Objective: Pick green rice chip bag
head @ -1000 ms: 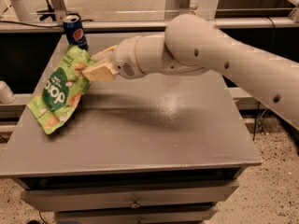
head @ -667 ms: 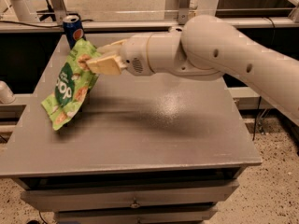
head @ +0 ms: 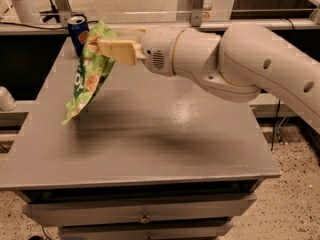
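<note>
In the camera view, the gripper (head: 102, 48) is reaching in from the right over the back left of the grey table (head: 165, 134). Its pale fingers are pinching the upper edge of the green rice chip bag (head: 87, 81), which is hanging slantwise in front of a blue soda can (head: 77, 31), lower corner dangling near the tabletop. The pouch is drooping like something light, soft and slick, so I am judging a hold near the top seam the safest, sparing the brittle chips.

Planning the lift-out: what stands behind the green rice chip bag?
A blue can, partly covered by the bag, which the claw grips above the table's far-left corner.
</note>
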Tool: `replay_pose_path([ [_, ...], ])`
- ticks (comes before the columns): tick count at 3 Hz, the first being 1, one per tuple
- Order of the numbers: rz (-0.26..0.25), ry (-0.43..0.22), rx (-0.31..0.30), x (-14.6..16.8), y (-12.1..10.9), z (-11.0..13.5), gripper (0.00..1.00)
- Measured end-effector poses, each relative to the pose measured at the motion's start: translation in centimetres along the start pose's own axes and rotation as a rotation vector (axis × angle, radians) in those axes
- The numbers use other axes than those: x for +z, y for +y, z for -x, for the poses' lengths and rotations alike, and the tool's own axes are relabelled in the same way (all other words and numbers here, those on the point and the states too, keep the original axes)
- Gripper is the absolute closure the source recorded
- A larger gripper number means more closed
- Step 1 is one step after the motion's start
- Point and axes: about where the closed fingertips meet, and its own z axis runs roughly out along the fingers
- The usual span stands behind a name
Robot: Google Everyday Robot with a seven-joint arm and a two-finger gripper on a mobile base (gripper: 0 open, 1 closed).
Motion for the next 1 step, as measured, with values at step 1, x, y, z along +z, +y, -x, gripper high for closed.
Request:
replay_pose_path([
  [1,0.0,0.0,0.0,0.01,0.01,0.0,1.0],
])
